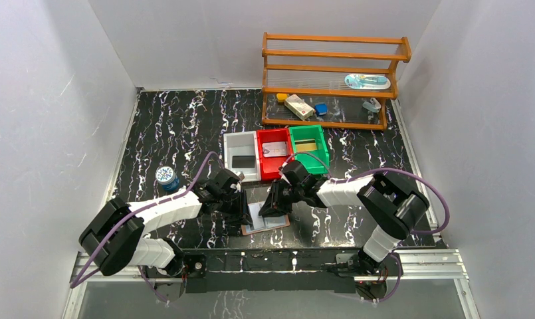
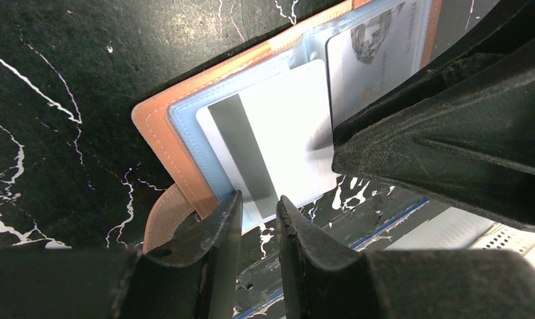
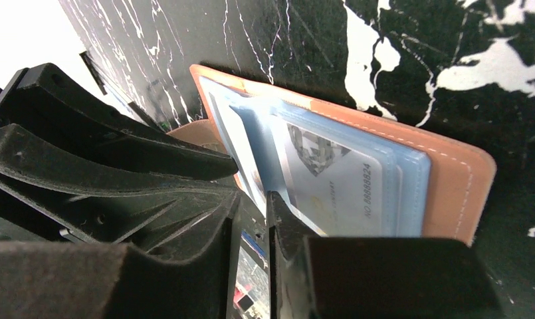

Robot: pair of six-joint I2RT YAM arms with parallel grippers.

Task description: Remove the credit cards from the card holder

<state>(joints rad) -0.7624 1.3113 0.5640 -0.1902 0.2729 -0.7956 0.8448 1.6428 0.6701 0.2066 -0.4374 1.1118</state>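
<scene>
Bottom centre of the overhead view, the holder (image 1: 264,222) lies open. Left gripper (image 2: 258,214), jaws narrow, pinches a half-drawn card (image 2: 284,143): mid-extraction, I judge. Right gripper (image 3: 251,219), jaws nearly closed, pins the holder. Next: slide the card free.

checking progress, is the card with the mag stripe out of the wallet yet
Not yet: the striped card lies within the wallet's edges, its far end still tucked in the blue pocket.

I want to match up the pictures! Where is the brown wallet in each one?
Top external: card holder low in the middle, between the two grippers.
Left wrist: top middle, open, a card with a magnetic stripe showing.
Right wrist: center to right, open, blue pockets showing.
Shared landmark: black marbled tabletop.
</scene>
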